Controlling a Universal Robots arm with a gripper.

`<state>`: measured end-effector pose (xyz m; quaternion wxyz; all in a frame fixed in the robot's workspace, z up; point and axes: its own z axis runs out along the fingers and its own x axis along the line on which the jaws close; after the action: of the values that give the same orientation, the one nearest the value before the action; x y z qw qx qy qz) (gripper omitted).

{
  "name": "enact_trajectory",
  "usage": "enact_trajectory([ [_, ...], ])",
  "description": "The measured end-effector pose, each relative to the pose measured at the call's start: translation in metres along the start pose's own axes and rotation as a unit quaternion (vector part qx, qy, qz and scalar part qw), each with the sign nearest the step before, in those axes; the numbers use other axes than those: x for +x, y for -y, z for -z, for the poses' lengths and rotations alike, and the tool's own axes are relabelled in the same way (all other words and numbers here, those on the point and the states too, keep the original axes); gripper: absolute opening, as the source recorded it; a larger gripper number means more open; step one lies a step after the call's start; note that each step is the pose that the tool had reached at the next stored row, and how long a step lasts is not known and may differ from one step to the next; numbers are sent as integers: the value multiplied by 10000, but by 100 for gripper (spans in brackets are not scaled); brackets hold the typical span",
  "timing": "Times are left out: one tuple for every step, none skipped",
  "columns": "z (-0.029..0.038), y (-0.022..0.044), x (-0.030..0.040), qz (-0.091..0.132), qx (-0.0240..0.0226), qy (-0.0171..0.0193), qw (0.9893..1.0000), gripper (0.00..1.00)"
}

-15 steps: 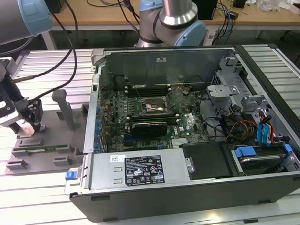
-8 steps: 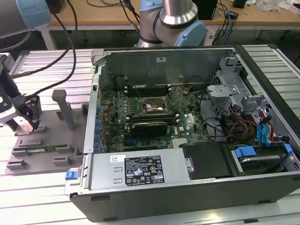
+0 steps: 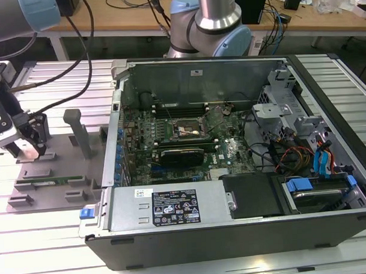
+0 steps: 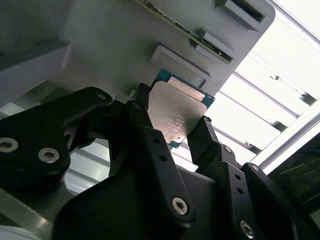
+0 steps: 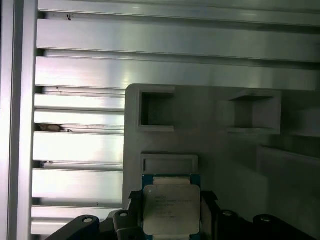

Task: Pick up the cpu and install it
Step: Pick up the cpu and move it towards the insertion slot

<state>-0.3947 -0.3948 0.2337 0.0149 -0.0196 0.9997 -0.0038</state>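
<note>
Exterior view: the gripper hangs over the grey fixture plate on the exterior view's left, well apart from the open computer case and its socket. Second wrist view: the black fingers are clenched on the cpu from two sides, silver top showing. First wrist view: same deal, the cpu is pinched just over the plate, near a square recess.

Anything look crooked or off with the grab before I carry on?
Nothing stands out. In both wrist views the cpu sits square between the fingers, one on each opposite edge. Its metal top shows no dents or bends. It is at the grey holder tray; whether it is clear of the tray I cannot tell.
</note>
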Motion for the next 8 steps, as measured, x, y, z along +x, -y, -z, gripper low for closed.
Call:
enact_trajectory([
  [13, 0, 0, 0, 0, 0, 10000, 55],
  [29, 0, -1, 0, 0, 0, 10000, 55],
  [48, 0, -1, 0, 0, 0, 10000, 55],
  [60, 0, -2, 0, 0, 0, 10000, 55],
  [68, 0, -2, 0, 0, 0, 10000, 55],
  [88, 1, -3, 0, 0, 0, 10000, 55],
  [97, 1, -3, 0, 0, 0, 10000, 55],
  [104, 1, -3, 0, 0, 0, 10000, 55],
])
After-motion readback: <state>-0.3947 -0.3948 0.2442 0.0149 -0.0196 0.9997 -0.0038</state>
